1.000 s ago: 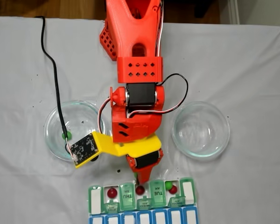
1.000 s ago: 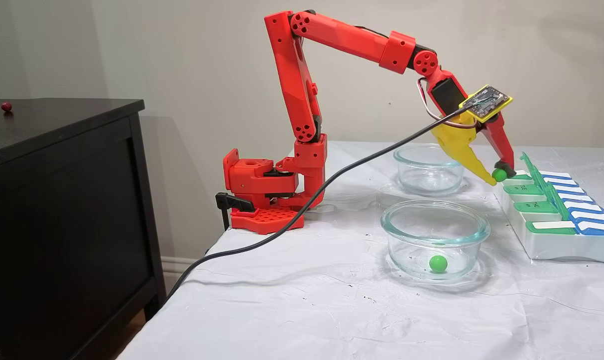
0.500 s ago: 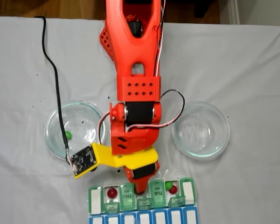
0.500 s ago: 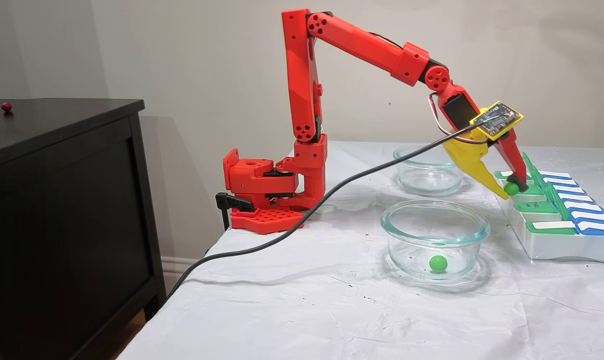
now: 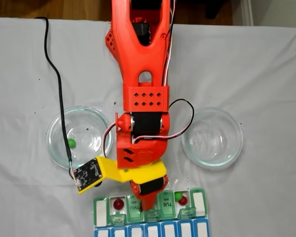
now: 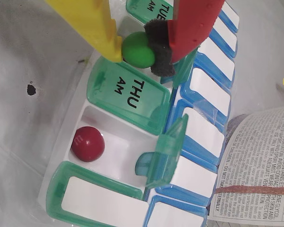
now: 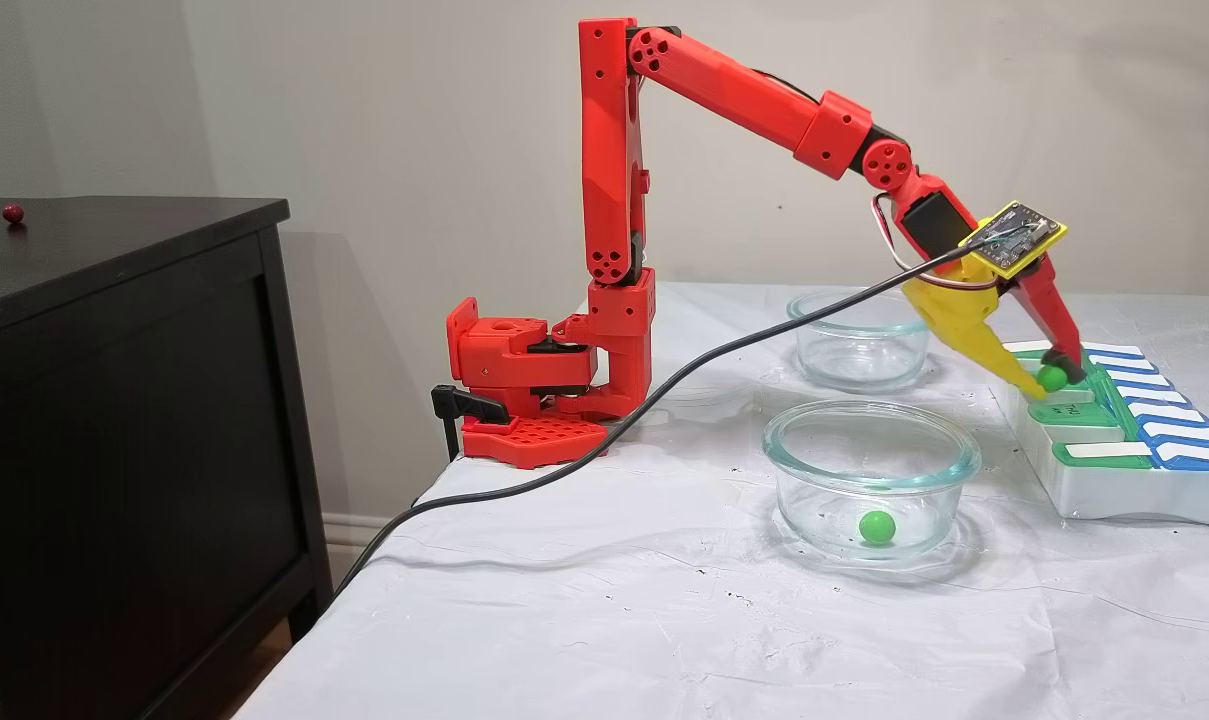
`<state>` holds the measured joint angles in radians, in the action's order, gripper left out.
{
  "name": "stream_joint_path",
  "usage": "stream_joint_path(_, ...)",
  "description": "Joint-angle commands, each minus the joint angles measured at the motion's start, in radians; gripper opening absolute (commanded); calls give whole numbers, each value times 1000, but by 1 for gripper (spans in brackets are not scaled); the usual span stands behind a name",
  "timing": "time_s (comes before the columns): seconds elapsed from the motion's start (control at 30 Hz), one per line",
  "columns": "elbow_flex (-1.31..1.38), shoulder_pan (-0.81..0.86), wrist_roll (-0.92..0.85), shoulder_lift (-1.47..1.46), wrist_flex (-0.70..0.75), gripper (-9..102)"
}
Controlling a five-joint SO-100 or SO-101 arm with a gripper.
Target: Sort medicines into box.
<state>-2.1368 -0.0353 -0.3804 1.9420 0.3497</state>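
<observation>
Arm point(image 7: 709, 85) is 3D-printed in bright red plastic, w/ boxy links and round joints marked by small screw holes. Base point(image 7: 524, 390) is red w/ a perforated grid plate and a black clamp. Black servos are seen at the wrist, looped by red, white and black wires. Gripper point(image 6: 141, 48): one finger point(image 6: 90, 21) yellow, the other red w/ black foam pad. A black circuit board point(image 5: 88, 174) is carried on a yellow mount, fed by a black cable point(image 7: 604, 440).

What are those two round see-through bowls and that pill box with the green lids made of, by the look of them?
The bowl holding a green ball looks like clear glass: thick rolled rim, bright glints, tabletop visible through it. The other bowl appears the same. The pill organizer seems moulded plastic: a glossy opaque white tray and translucent green lids, such as the THU lid, with printed lettering.
</observation>
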Motion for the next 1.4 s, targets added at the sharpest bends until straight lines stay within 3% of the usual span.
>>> stream_joint_path(0.0,20,-15,2,112,23,0)
stream_joint_path(0.27,-17,-34,2,155,48,0)
stream_joint_path(0.93,9,-58,3,66,-89,0)
stream_joint_path(1.13,0,-63,-9,49,-106,14)
stream_joint_path(1.37,-3,-57,-6,64,-86,19)
